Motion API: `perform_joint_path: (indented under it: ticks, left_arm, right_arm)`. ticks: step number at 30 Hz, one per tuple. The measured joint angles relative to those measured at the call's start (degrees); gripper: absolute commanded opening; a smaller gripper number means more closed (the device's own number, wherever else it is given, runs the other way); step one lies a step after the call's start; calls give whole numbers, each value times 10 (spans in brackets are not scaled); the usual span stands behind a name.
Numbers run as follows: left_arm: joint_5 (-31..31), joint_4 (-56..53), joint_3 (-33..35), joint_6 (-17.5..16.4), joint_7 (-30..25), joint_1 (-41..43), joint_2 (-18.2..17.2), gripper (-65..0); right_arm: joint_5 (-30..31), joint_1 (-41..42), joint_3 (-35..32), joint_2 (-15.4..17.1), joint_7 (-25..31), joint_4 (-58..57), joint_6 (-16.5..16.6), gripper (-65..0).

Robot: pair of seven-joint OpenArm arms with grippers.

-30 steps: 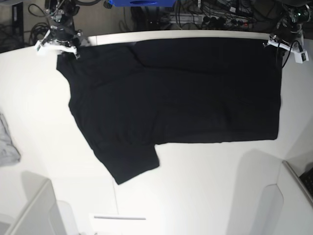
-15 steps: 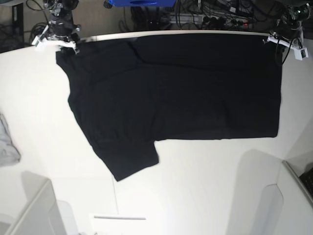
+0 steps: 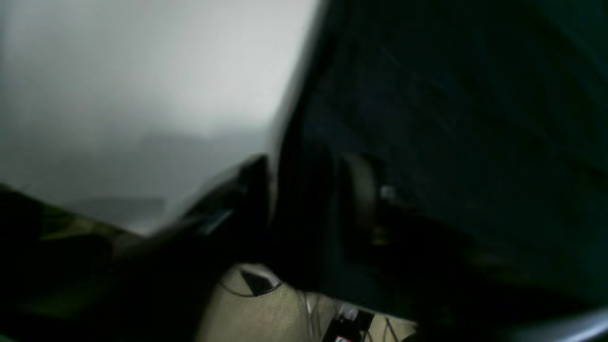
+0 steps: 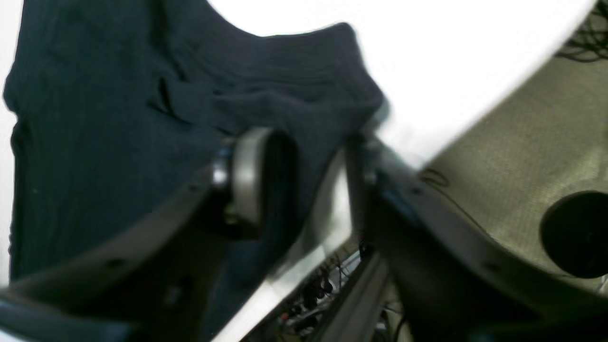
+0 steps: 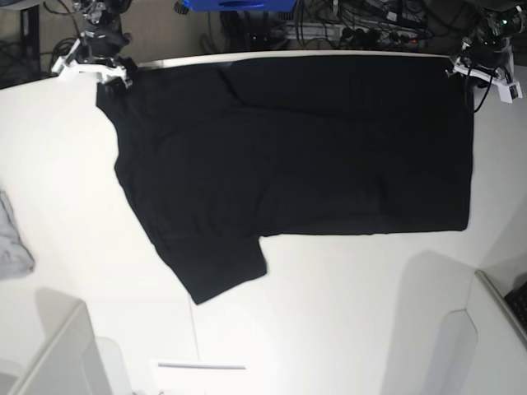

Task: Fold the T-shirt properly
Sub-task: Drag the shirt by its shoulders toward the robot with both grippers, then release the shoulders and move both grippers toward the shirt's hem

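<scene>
Across the white table (image 5: 346,304) the large black cloth T-shirt (image 5: 296,156) is spread flat, its top edge along the far rim. At the two far corners the right gripper (image 4: 311,183) is seen parted, jaws astride the cloth; the left gripper (image 5: 482,67) is parted too. For a clean fold, both corners would best be pinched evenly and carried together.
</scene>
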Motion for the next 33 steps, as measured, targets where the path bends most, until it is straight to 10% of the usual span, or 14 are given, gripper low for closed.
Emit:
perform_joint_path:
  ticks: [13,33]
  left_arm:
    - [6,8,-116,2,2,-40,-7,-169]
    - [11,37,58,2,5,-97,-72,-173]
  right_arm:
    - [-2,-6,90,-30,-3,44,-3,-380]
    - [-9,261,89,51,-198,16,-4,-378]
